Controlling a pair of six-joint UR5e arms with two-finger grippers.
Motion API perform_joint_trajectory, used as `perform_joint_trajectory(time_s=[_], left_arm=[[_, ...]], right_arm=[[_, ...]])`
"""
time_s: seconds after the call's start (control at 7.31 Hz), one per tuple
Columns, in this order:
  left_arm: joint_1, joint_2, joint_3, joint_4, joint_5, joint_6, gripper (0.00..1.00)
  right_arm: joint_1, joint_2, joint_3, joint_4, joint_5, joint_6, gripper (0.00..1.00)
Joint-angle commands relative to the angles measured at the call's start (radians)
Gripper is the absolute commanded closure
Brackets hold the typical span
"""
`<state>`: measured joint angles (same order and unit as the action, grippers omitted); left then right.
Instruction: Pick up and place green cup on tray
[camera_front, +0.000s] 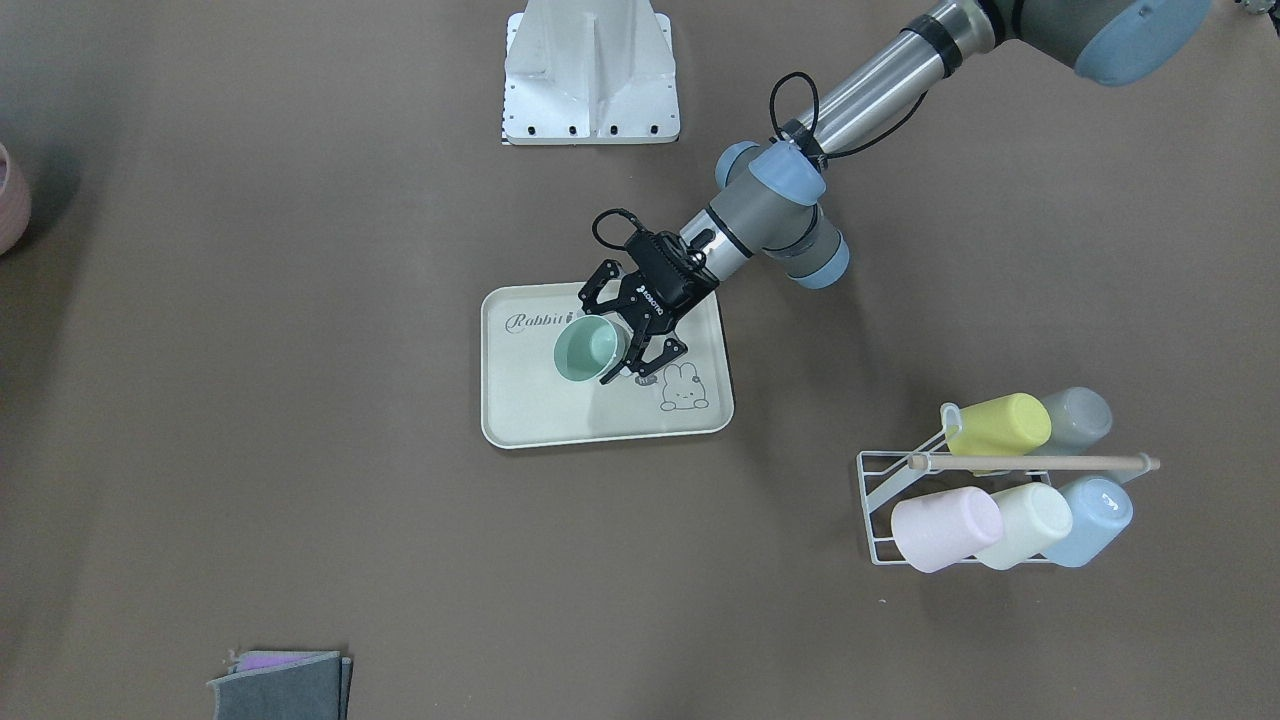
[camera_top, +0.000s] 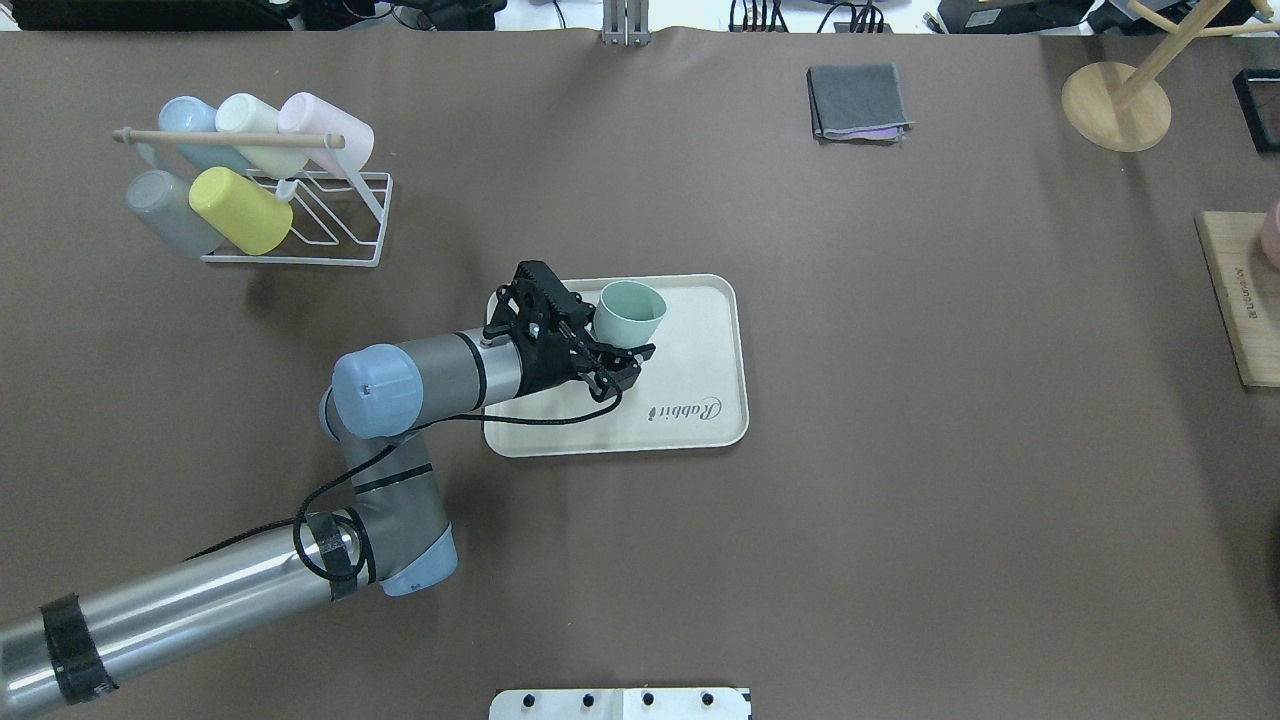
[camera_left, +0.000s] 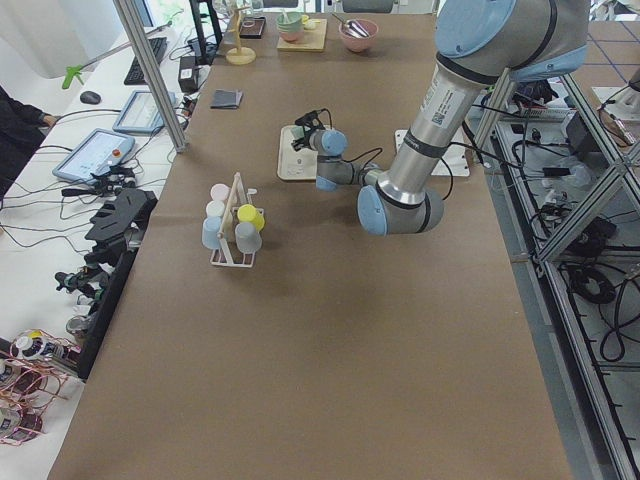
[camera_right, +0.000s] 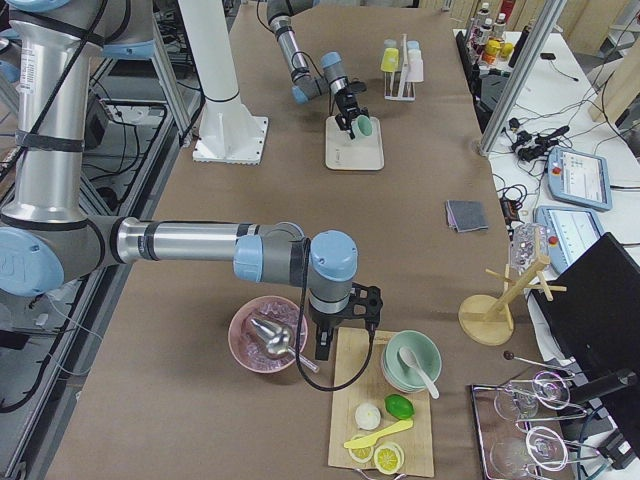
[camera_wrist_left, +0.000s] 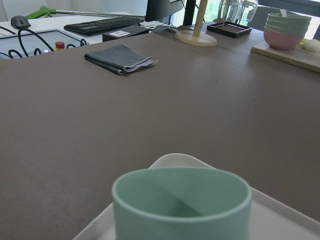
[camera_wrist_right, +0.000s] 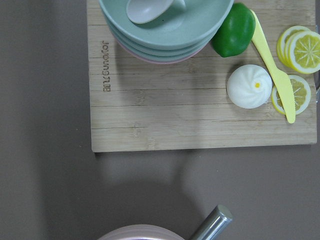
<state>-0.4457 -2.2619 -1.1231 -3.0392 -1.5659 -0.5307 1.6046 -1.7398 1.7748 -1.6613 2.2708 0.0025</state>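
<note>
— Where is the small mint-green plastic tumbler (camera_front: 585, 352)?
— Pinched, tilted, between the fingers of my left claw (camera_front: 596, 340), over the cream rectangular plastic tray (camera_front: 530, 410) on the brown worktop (camera_front: 300, 400). I cannot tell whether it touches the tray.
— And your right claw (camera_right: 338, 335)?
— It hangs by a wooden board (camera_right: 352, 400), well apart. It is spread wide.

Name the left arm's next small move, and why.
Probably lower the left tool until the green cup stands on the tray, then open. The cup sits between the fingers above the tray and looks tilted; whether its base touches is unclear.
</note>
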Motion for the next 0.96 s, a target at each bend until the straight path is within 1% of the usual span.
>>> perform_joint_trajectory(time_s=[0.0,0.14,0.41,0.55,0.68,0.82], left_arm=[[0.01,-0.002,-0.001,0.0,0.001,0.0,0.83],[0.01,-0.002,-0.003,0.0,0.009,0.003,0.71],[0.01,0.001,-0.007,-0.001,0.03,0.003,0.6],[0.01,-0.001,-0.007,0.0,0.038,0.064,0.42],[0.01,0.001,-0.009,-0.001,0.05,0.105,0.32],[0.01,0.002,-0.009,-0.001,0.052,0.112,0.28]], right_arm=[[0.0,0.0,0.0,0.002,0.001,-0.001,0.0],[0.0,0.0,0.002,0.002,0.001,-0.002,0.0],[0.0,0.0,0.0,0.002,0.0,-0.002,0.0],[0.0,0.0,0.002,0.002,0.0,-0.002,0.0],[0.0,0.0,0.002,0.002,0.0,-0.002,0.0],[0.0,0.0,0.002,0.002,-0.002,-0.001,0.0]])
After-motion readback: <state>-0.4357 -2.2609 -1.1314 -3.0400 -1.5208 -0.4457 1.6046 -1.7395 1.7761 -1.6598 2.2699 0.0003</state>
